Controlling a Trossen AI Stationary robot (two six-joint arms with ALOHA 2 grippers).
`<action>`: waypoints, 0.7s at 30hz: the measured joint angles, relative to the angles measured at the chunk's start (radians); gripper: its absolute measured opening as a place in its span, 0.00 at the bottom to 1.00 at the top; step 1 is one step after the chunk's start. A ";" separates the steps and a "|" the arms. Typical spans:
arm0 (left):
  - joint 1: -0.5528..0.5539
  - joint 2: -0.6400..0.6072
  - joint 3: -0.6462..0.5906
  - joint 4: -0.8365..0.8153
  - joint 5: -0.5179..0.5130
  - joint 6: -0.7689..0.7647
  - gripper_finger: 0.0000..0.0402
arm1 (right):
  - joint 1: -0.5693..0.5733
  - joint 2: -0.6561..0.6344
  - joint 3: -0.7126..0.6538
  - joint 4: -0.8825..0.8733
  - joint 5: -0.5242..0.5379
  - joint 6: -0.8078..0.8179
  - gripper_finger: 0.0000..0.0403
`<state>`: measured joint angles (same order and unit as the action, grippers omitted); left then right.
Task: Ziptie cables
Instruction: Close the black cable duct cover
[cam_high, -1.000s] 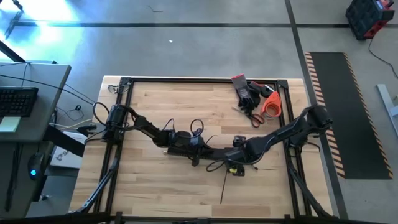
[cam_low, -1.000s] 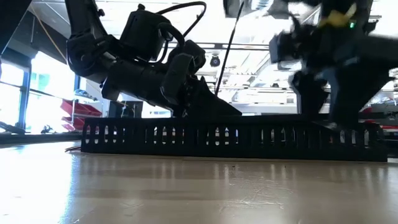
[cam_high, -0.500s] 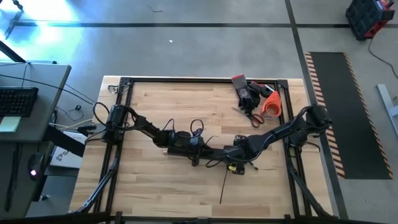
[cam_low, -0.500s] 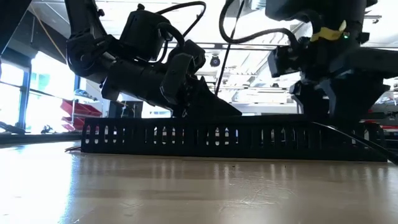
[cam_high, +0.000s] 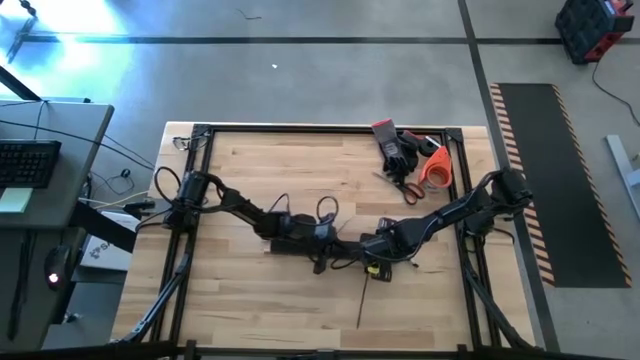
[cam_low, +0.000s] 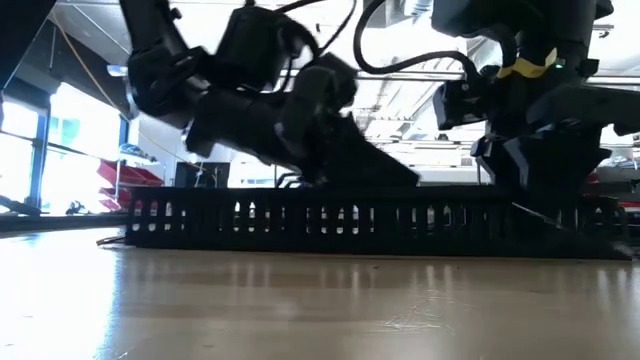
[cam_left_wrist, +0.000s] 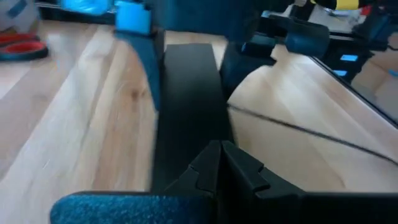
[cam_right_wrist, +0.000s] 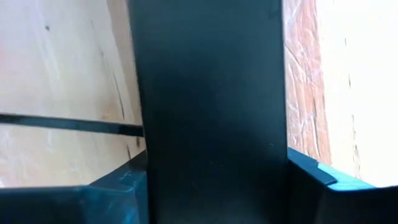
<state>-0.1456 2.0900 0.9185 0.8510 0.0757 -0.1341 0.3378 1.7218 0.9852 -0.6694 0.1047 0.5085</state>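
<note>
Right wrist view: the right gripper (cam_right_wrist: 214, 180) straddles the flat black perforated bar (cam_right_wrist: 208, 93); thin dark cables (cam_high: 362, 298) lie beside it on the table

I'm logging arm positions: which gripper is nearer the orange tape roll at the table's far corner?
Right. The right gripper is mid-table, diagonally below the orange tape roll; the left gripper lies farther over, toward the left side.

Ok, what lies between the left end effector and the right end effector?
The flat black bar: in the left wrist view it runs from the shut left end effector straight to the right end effector, with nothing else on that stretch.
</note>
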 joint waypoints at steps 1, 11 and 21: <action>0.000 0.005 0.024 -0.019 0.007 0.008 0.00 | -0.001 0.000 0.000 0.004 0.000 0.003 0.52; 0.014 0.102 0.210 -0.167 -0.009 0.062 0.00 | -0.001 0.000 -0.001 0.002 0.015 0.010 0.57; 0.032 0.153 0.218 -0.159 -0.025 0.026 0.00 | -0.009 -0.003 0.048 -0.087 -0.120 -0.062 0.57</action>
<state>-0.1131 2.2433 1.1362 0.6915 0.0505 -0.1083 0.3288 1.7189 1.0336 -0.7569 -0.0152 0.4462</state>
